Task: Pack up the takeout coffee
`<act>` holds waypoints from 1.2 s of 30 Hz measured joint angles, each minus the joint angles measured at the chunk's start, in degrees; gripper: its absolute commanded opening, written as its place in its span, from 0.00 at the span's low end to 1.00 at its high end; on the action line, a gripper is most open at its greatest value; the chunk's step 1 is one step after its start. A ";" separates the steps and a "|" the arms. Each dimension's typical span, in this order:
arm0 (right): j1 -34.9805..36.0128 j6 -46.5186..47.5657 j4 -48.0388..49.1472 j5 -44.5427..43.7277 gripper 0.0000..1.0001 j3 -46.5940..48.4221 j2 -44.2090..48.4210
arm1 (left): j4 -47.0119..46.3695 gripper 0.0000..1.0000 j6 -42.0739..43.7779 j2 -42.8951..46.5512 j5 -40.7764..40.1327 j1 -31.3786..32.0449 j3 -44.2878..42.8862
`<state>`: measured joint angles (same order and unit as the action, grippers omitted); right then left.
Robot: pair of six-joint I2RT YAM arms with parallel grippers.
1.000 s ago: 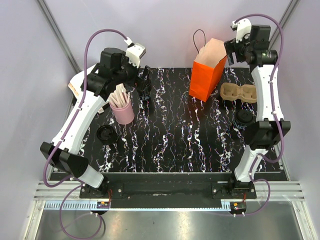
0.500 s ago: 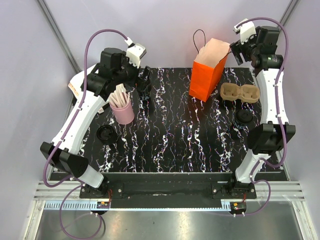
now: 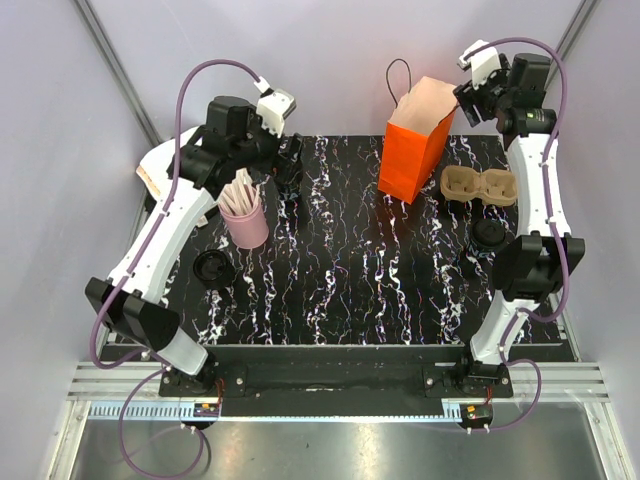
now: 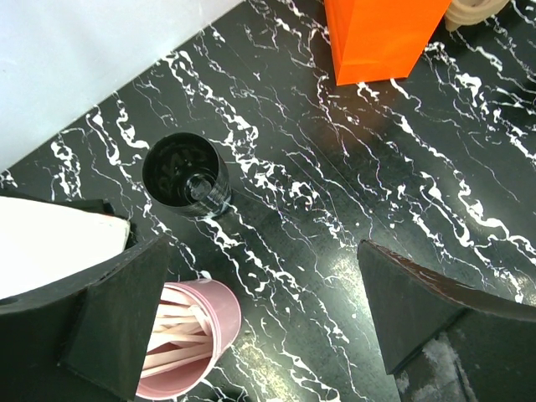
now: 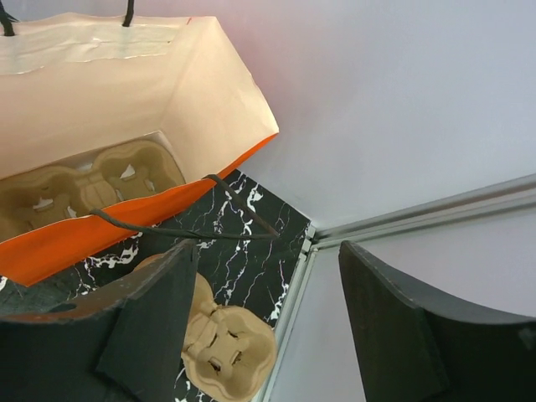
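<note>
Only the top view shows the takeout coffee [image 3: 489, 234]. It stands on the right side of the table [image 3: 350, 270], just nearer than the cardboard cup carrier [image 3: 480, 186] and partly behind the right arm. Its round dark lid faces the camera, so its long axis looks vertical, mouth end up. Neither wrist camera catches it.

The right wrist view gives what the top view cannot: the inside of the orange bag [image 5: 126, 230], where a second carrier [image 5: 92, 188] lies on the bottom. The right gripper [image 5: 266, 247] hangs beside the bag's upper rim with its jaws wide apart and the bag's dark handle loop between them.

The left wrist view looks down at a slant into a lidless black cup [image 4: 186, 174] standing upright near the table's far edge. A pink cup [image 4: 188, 335] of wooden sticks stands nearer. The left gripper [image 4: 264, 247] is above them, spread wide and empty. From above, a loose lid [image 3: 213, 268] lies flat on the left side, well apart from the coffee.
</note>
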<state>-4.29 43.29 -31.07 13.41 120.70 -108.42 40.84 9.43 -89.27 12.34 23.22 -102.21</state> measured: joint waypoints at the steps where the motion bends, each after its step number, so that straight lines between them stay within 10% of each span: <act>1: 0.00 0.31 0.00 0.33 0.69 0.00 -0.09 | 0.15 0.99 0.00 -0.24 0.00 0.04 -0.07; 6: 0.00 0.98 0.04 2.29 0.65 0.00 -0.39 | 0.26 0.99 0.00 -1.51 -0.04 0.55 -0.33; 17: 0.02 2.40 0.15 6.27 0.23 0.76 -1.51 | 0.72 0.99 1.18 -2.95 -0.96 2.91 -1.42; 36: 3.15 3.02 -0.44 7.17 0.14 -5.51 3.21 | 2.86 0.99 1.29 -4.87 -1.77 4.13 -2.36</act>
<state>-1.15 46.30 -31.51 20.58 115.20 -105.21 43.70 10.72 -94.15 10.57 27.35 -104.57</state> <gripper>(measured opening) 0.162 0.987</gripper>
